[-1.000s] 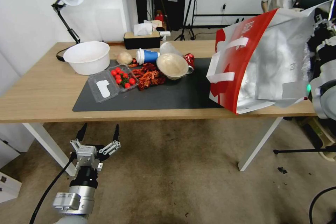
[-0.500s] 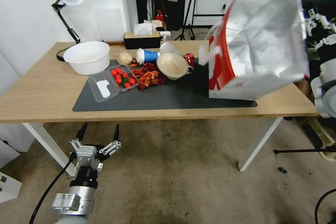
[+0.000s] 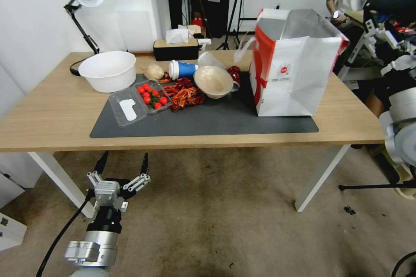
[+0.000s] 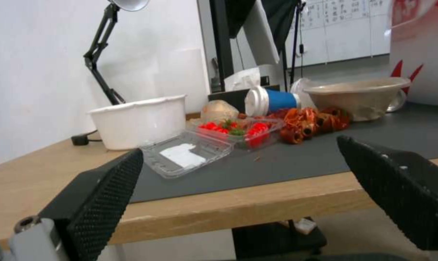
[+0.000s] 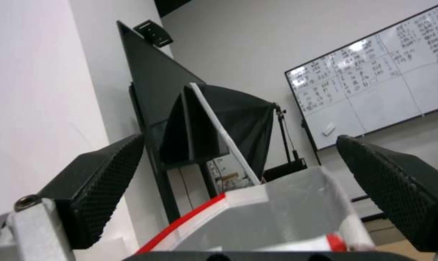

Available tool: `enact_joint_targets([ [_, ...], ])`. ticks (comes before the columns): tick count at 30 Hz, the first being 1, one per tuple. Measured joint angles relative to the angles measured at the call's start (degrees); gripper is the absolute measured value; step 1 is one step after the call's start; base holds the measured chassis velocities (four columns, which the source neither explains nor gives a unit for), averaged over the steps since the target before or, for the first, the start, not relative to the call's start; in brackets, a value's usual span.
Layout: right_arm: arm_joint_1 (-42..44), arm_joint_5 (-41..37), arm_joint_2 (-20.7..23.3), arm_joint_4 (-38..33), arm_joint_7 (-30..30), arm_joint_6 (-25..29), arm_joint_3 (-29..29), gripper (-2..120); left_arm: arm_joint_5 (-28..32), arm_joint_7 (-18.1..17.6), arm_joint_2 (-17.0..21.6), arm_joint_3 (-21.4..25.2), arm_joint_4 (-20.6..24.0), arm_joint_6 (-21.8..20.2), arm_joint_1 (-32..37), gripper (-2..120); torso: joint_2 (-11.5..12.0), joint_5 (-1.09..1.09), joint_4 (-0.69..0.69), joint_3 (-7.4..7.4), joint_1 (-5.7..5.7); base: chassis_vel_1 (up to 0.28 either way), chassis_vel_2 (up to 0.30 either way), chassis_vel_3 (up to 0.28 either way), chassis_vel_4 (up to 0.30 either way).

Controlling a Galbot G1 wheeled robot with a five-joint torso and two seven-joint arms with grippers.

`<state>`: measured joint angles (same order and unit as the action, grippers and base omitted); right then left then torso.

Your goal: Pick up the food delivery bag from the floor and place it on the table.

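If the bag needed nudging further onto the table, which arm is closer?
Probably the right: its open gripper sits just beside the bag, while the left gripper hangs below the table.

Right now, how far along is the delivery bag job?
Nearly done: the food delivery bag stands upright on the table, at the mat's right end. The right gripper is open beside the bag's rim. The left gripper hangs open below the table edge. Nothing is left.

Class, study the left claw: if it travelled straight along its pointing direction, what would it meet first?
Probably the near edge of the table, though depth is unclear. The left claw, open, points level at it.
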<state>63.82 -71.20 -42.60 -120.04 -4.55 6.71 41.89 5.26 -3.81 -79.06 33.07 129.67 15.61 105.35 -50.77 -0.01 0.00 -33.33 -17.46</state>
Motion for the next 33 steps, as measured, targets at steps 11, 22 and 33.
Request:
enact_joint_targets([
  [11, 13.3, 13.4, -8.4, -5.8, 7.4, -0.3, 4.7, 100, 0.3, 0.4, 0.1, 0.5, -0.6, 0.7, -0.1, 100, 0.0, 0.00, -0.01, 0.00, 0.00, 0.000, 0.000, 0.000, 0.000],
  [22, 21.2, 28.2, -21.6, -8.7, 8.2, -1.2, 0.1, 100, 0.5, 0.5, 0.3, 1.0, -1.0, 0.8, 0.0, 100, 0.0, -0.01, 0.00, 0.01, 0.00, 0.000, 0.000, 0.000, 0.000],
  [33, 29.1, 40.5, -26.2, -5.2, 10.9, 2.8, -0.6, 100, 0.4, 0.7, 0.3, 0.8, -3.8, 1.1, -0.9, 100, 0.0, 0.00, -0.01, 0.00, 0.00, 0.000, 0.000, 0.000, 0.000],
])
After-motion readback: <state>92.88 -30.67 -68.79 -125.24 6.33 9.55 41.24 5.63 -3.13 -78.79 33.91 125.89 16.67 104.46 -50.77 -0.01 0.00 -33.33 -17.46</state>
